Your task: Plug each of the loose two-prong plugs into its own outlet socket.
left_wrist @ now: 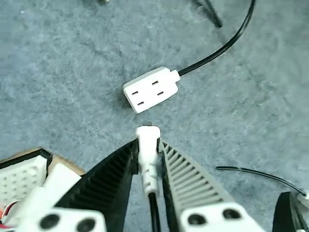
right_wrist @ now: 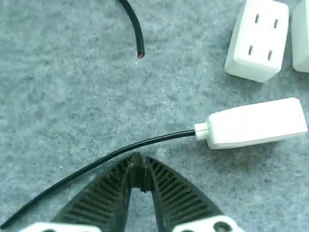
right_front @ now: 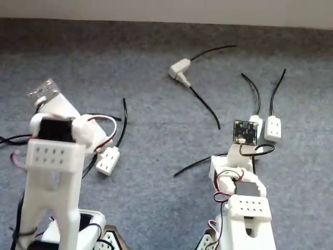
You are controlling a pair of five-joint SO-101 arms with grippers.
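My left gripper (left_wrist: 148, 141) is shut on a white plug (left_wrist: 147, 153) whose black cord runs back between the fingers. Just ahead of it lies a white outlet socket (left_wrist: 150, 90) (right_front: 107, 160), slots up, on a black cord. My right gripper (right_wrist: 140, 166) is shut with nothing in it, its tips just short of a black cord (right_wrist: 120, 151). That cord leads to a white outlet socket (right_wrist: 253, 123) lying on its side, slots hidden. Beyond it sit two more sockets (right_wrist: 257, 38) (right_front: 273, 128). Another white plug (right_front: 179, 70), already in a socket, lies far back at mid-table.
Grey carpet covers the table. Loose black cords (right_front: 205, 107) trail across the middle and a cut cord end (right_wrist: 140, 54) lies ahead of my right gripper. A silvery bracket (right_front: 44, 89) sits on my left arm. The right arm's camera board (right_front: 245, 131) hangs over the sockets.
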